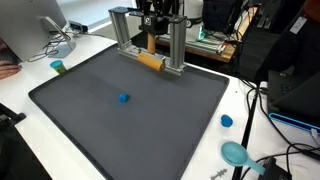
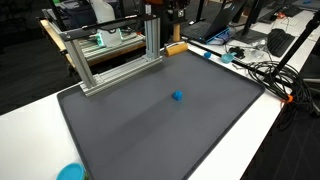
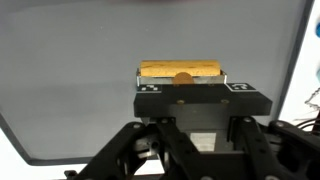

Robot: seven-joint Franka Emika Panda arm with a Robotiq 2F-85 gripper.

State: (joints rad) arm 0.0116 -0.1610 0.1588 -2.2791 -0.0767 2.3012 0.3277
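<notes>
My gripper [image 1: 160, 20] hangs beside an aluminium frame [image 1: 176, 45] at the back of a grey mat [image 1: 150, 135]. A tan wooden tool [image 1: 149, 60] is held by its handle in my gripper by the frame's post, and it also shows in an exterior view [image 2: 176, 47]. In the wrist view the wooden tool [image 3: 180, 70] lies just beyond a black bar with two markers [image 3: 200, 92]. That bar hides my fingertips, so only the gripper [image 3: 200, 108] linkages show. The jaws stand drawn in, and they hold the wooden tool. A small blue piece [image 1: 124, 98] [image 2: 177, 96] lies mid-mat, far from the gripper.
Off the mat on the white table are a green cup [image 1: 58, 67], a blue cap [image 1: 227, 121] and a teal scoop [image 1: 235, 153]. Cables [image 2: 265, 72] trail along one table edge. Monitors and lab gear stand behind the frame [image 2: 110, 60].
</notes>
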